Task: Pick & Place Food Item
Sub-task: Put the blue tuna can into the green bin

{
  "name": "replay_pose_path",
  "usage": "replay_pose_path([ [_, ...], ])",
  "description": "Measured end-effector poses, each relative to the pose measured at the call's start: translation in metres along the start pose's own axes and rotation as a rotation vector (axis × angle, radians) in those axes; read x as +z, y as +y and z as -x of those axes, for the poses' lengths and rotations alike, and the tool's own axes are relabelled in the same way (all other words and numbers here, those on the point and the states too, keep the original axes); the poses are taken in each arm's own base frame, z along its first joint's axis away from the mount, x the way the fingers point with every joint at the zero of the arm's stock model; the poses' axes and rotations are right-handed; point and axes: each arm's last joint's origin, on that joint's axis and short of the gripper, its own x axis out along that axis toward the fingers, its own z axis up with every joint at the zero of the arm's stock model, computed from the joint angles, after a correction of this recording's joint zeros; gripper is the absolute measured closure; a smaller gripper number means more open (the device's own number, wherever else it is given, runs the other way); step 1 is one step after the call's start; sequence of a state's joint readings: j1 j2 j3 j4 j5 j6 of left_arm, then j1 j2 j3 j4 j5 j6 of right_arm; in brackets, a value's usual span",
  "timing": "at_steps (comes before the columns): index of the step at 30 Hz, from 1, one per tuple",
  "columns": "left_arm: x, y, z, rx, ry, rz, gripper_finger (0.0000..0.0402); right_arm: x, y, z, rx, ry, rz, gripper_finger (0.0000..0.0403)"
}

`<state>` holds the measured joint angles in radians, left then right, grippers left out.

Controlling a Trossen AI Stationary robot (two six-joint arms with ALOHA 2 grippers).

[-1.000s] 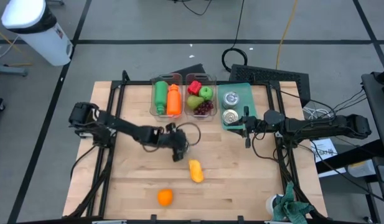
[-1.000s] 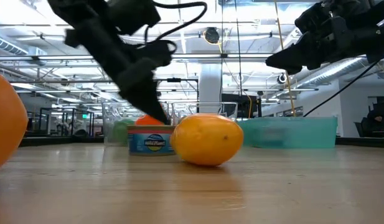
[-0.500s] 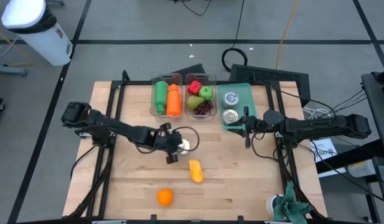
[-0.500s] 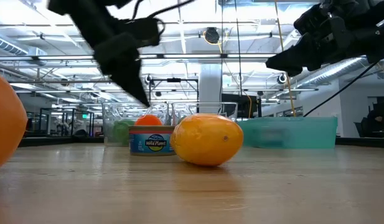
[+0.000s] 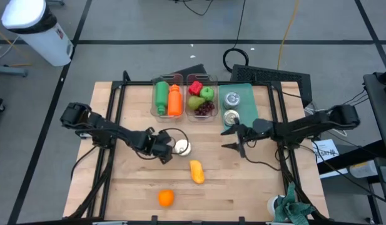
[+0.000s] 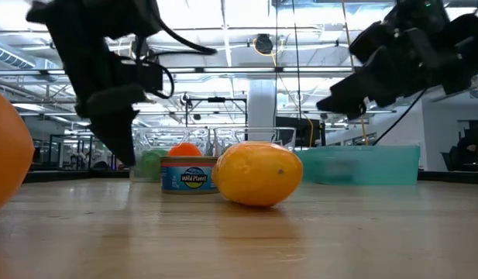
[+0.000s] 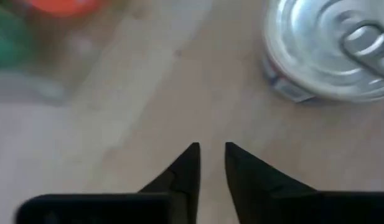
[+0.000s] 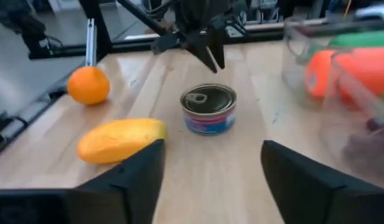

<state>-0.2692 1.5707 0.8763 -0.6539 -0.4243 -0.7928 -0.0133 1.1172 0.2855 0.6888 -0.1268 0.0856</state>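
Wood table (image 5: 243, 181): tin (image 5: 181, 147) beside left gripper (image 5: 164, 155), jaws near-closed, empty; right gripper (image 5: 232, 138) jaws apart.

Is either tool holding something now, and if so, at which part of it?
Nothing is held. The left tool sits beside the small round metal can, its tips nearly together around nothing. The right tool is open over bare wooden table.
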Motion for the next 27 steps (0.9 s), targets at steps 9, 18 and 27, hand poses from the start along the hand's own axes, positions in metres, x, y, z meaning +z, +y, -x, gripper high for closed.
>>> replay_pose_path([
  [9, 0.014, 0.001, -0.017, -0.232, -0.017, 0.182, 0.0182, -0.013, -0.003, -0.045, -0.002, 0.129, -0.265, 0.0082],
  [18, 0.029, -0.004, -0.019, -0.408, -0.14, 0.227, 0.0107, -0.028, -0.007, -0.077, -0.041, 0.238, -0.576, 0.0082],
  [27, 0.04, -0.009, -0.026, -0.459, -0.225, 0.198, 0.0103, -0.051, -0.009, -0.089, -0.063, 0.263, -0.661, 0.0059],
])
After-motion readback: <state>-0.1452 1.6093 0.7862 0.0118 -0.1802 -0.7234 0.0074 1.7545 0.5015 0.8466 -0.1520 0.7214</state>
